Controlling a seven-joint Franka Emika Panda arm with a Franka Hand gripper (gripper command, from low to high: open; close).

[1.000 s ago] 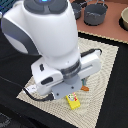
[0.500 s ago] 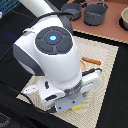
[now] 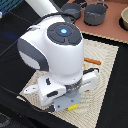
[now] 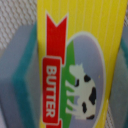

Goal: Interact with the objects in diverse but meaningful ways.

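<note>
Right under the wrist cam sits the yellow butter packet (image 4: 80, 60), teal pads (image 4: 22, 75) flanking it; can't tell whether the tool grips it.

Arm casing (image 3: 55, 47): smooth, glossy white plastic. Woven placemat (image 3: 102, 50): matt, ribbed cloth-like weave. Butter packet (image 4: 80, 55): smooth yellow surface with printed red label, slight sheen. Fingertip pads (image 4: 22, 75): matt grey-blue, rubbery look. Pots (image 3: 95, 14) at the table's far edge: dull grey metal.
</note>
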